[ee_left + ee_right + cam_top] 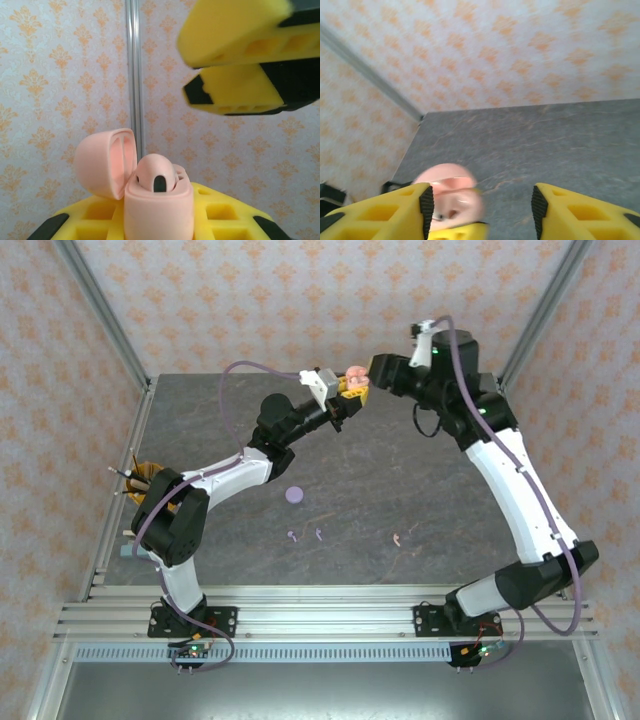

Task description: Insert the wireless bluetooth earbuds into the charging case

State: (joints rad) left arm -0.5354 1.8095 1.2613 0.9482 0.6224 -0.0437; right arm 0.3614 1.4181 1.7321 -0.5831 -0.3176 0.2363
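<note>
Earbud [156, 176] sits in open charging case [159, 212], gripped by left hand [347, 390]

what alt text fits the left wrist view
A pink charging case, lid open, one pink earbud seated inside, sits clamped in the left gripper. The right gripper hangs above it at upper right, before patterned wallpaper.

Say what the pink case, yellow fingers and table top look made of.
Pale pink round charging case: likely smooth moulded plastic, soft sheen. Yellow gripper fingers: seemingly matte plastic, with moulded square recesses. Dark grey table top: stone-look, faint pale veins; real stone or print, cannot tell.
</note>
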